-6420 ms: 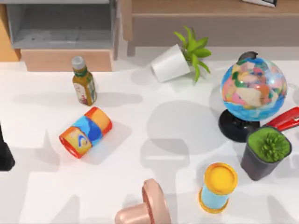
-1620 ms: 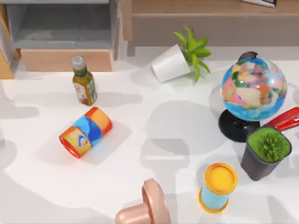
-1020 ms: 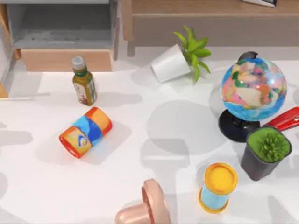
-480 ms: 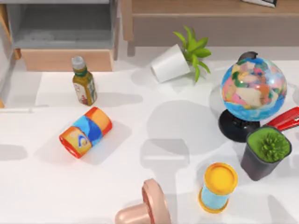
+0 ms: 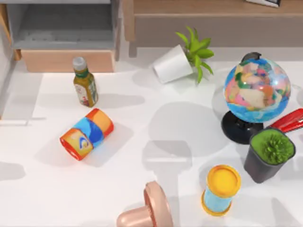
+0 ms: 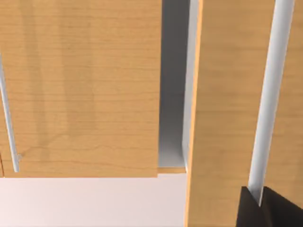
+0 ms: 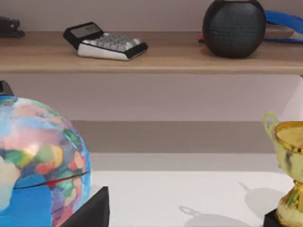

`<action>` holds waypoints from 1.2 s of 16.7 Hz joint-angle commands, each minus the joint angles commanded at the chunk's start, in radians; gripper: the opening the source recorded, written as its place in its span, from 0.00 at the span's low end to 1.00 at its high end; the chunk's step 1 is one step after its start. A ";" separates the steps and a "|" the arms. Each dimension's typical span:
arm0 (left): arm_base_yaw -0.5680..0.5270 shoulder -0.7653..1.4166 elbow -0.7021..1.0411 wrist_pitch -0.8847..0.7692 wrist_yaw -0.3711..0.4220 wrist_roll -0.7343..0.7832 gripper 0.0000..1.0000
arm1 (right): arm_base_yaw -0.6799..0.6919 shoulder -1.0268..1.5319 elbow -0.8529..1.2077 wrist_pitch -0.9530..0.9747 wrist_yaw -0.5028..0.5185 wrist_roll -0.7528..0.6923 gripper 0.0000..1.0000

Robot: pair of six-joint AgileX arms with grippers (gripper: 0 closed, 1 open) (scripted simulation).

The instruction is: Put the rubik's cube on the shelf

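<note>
1. I cannot tell where the rubik's cube lies among the things on the table [image 5: 142,189], so I cannot place it against anything.
2. My judgement of the cube is that it is light, rigid plastic with slick tiles. It should be pinched across two opposite flat faces, centred on the middle layer, so the layers do not twist and a corner does not squirt out.
3. The shelf [image 5: 203,7] runs along the upper right of the top view, a light-wood board with its grey-brown panel under the front edge. In the right wrist view the board crosses the upper part of the frame.
4. It carries a calculator [image 7: 106,42] at upper left and a round black object [image 7: 234,28] at upper right, with bare board between them.
5. My left gripper [image 6: 270,210] is a dark shape at the lower right of its wrist view, close against wood panels. I cannot tell its state or whether it holds anything.
6. My right gripper [image 7: 90,213] seems to be the dark wedge at lower left, just beside the globe [image 7: 38,161]. Its state I cannot tell either.
7. The calculator display is too small to read. The labels on the bottle [image 5: 85,85] and the lying can [image 5: 86,133] show colours but no legible words.
</note>
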 joint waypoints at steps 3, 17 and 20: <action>0.000 0.000 0.000 0.000 0.000 0.000 0.23 | 0.000 0.000 0.000 0.000 0.000 0.000 1.00; 0.000 0.000 0.000 0.000 0.000 0.000 1.00 | 0.000 0.000 0.000 0.000 0.000 0.000 1.00; 0.000 0.000 0.000 0.000 0.000 0.000 1.00 | 0.000 0.000 0.000 0.000 0.000 0.000 1.00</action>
